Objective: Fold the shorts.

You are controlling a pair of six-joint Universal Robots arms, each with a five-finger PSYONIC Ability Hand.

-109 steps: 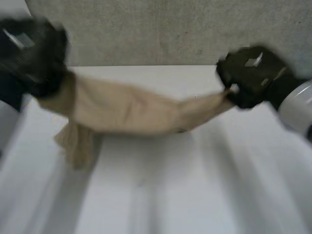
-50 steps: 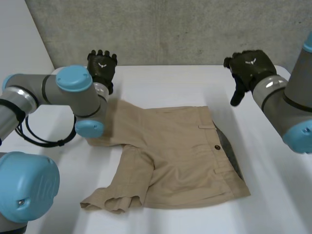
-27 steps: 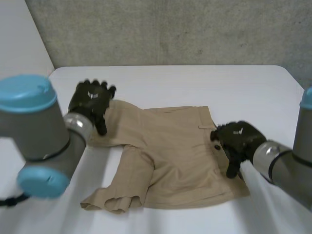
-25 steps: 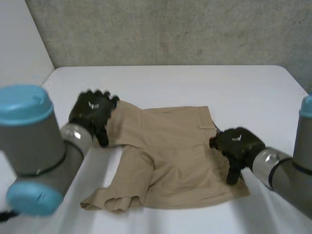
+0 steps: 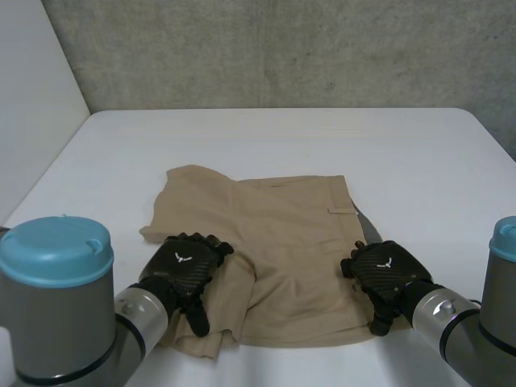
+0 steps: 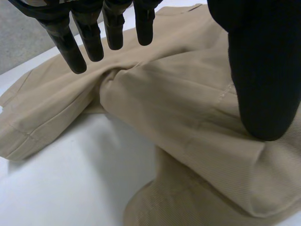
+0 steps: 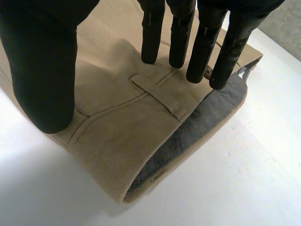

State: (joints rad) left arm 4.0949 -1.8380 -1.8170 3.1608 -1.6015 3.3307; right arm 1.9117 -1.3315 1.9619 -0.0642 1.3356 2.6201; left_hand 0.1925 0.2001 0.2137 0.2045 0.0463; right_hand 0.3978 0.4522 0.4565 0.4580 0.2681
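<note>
Head view: left hand (image 5: 184,264), right hand (image 5: 385,270) spread over shorts (image 5: 282,226).

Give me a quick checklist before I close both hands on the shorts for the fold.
1. Shorts fully on the table: ok.
2. Left hand open, over the near leg: ok.
3. Right hand open, over the waistband by a belt loop: ok.
4. Near leg lying flat: not ok, creased and bunched.
5. Waistband edges aligned: not ok, grey lining shows.
6. Fingertips touching the cloth: cannot tell.
</note>
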